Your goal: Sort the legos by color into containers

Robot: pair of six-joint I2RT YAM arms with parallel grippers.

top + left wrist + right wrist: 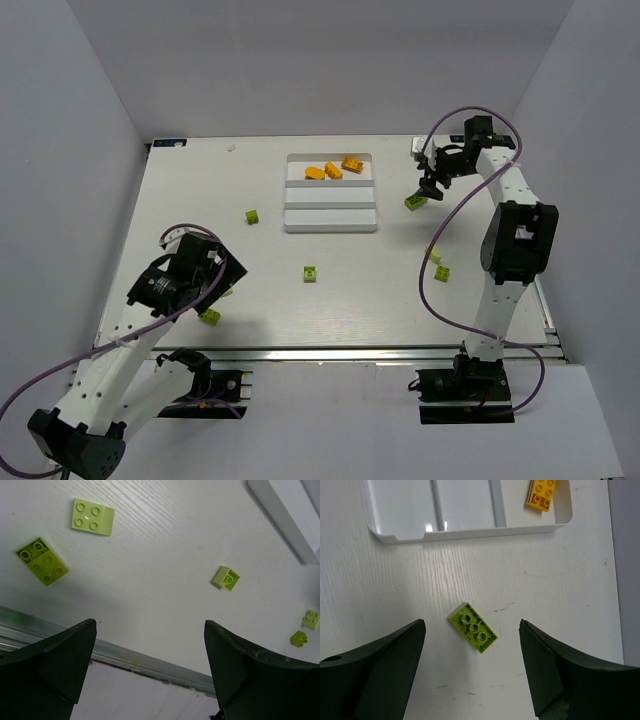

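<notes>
The white tray (331,215) lies at the far middle, with three orange legos (333,170) in its far compartment. Lime legos are scattered on the table: one left of the tray (252,216), one in the middle (310,273), two at the right (441,273). My right gripper (430,188) is open above an upside-down lime brick (473,627), which lies on the table between the fingers (395,655), right of the tray (465,532). My left gripper (222,285) is open and empty near the front left, over bare table (150,625). Two lime bricks (42,561) (92,517) lie beyond it.
The table's metal front edge (150,662) runs just under my left gripper. A small lime brick (226,577) and two more (311,619) lie to its right. White walls enclose the table. An orange brick (542,492) shows in the tray's end compartment.
</notes>
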